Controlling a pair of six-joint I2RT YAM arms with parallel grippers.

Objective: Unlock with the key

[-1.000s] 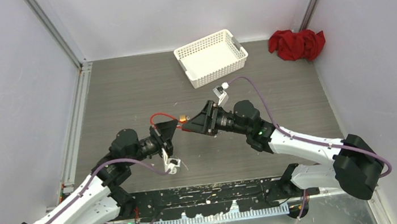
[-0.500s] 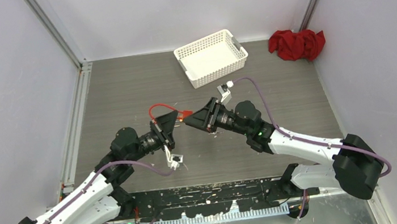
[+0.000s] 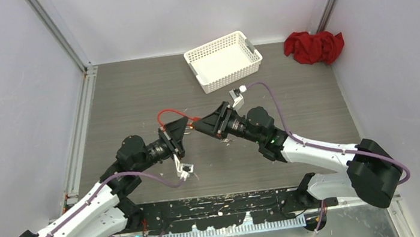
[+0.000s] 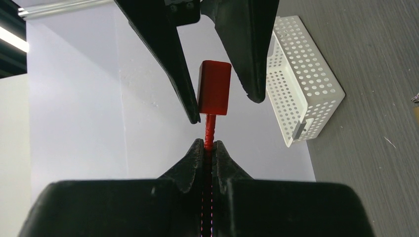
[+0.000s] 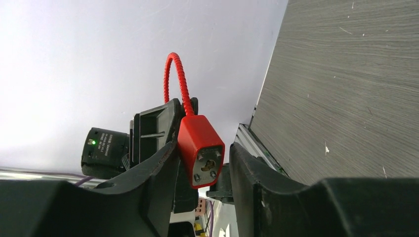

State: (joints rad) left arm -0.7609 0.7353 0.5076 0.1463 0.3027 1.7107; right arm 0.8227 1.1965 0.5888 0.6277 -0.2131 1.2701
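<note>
1. Black fingers of the left pincer are pressed together on the red cable of the padlock. They hold it up off the tabletop, about midway between the two arms.
2. Just past that grip, the red lock body juts out on the end of the cable. Its keyhole face points toward the right arm.
3. The right pincer stands part-way open, with one jaw on each side of the lock body. The left wrist view shows a gap on at least one side, so it brackets the body rather than clamping it. It carries nothing else.
4. No key can be made out in either pincer or in the keyhole, but small metal things that look like keys lie on the tabletop. By that reading the task is at an early stage. The lock is held up and presented, while fetching the key, inserting it, turning it and freeing the cable are all left to do.
5. Farthest back, a white basket and a crumpled red cloth lie well apart from the lock.
</note>
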